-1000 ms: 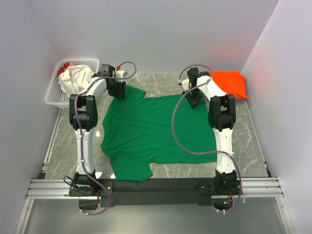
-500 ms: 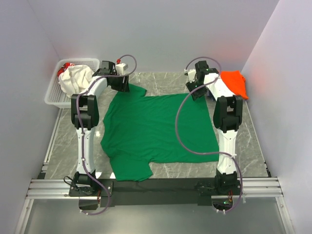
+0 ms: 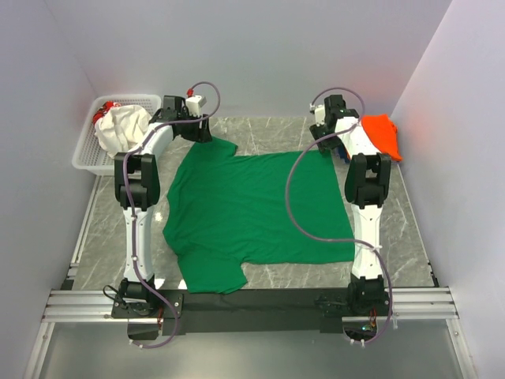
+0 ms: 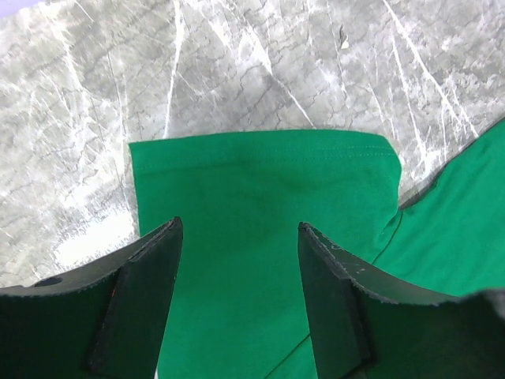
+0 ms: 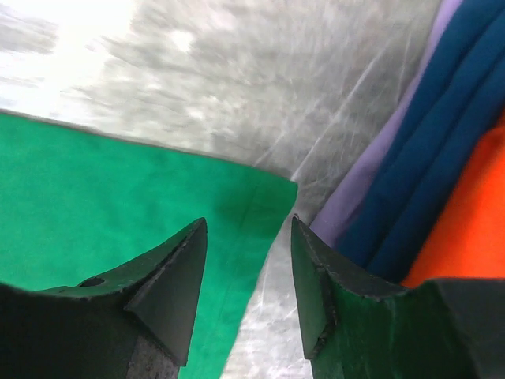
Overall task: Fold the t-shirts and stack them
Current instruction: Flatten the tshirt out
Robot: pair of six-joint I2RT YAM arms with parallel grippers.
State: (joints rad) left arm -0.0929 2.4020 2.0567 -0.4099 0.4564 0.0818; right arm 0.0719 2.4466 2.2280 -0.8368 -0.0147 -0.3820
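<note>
A dark green t-shirt (image 3: 252,209) lies spread flat on the marble table. My left gripper (image 3: 203,136) is open over its far left sleeve (image 4: 260,197), the fingers apart above the cloth. My right gripper (image 3: 322,142) is open over the shirt's far right corner (image 5: 260,197), empty. A folded stack sits at the far right: an orange shirt (image 3: 379,134) on top, blue (image 5: 442,150) and lilac (image 5: 371,170) folds beneath. A cream-white shirt (image 3: 126,126) lies bunched in the basket.
A white lattice basket (image 3: 91,154) stands at the far left, with something red (image 3: 101,116) beside the cream cloth. Walls close in on three sides. A metal rail (image 3: 252,300) runs along the near edge by the arm bases.
Both grippers have moved toward the far edge: the left from the collar side onto the far left sleeve, the right out to the shirt's far right corner. The shirt's far edge has flattened.
</note>
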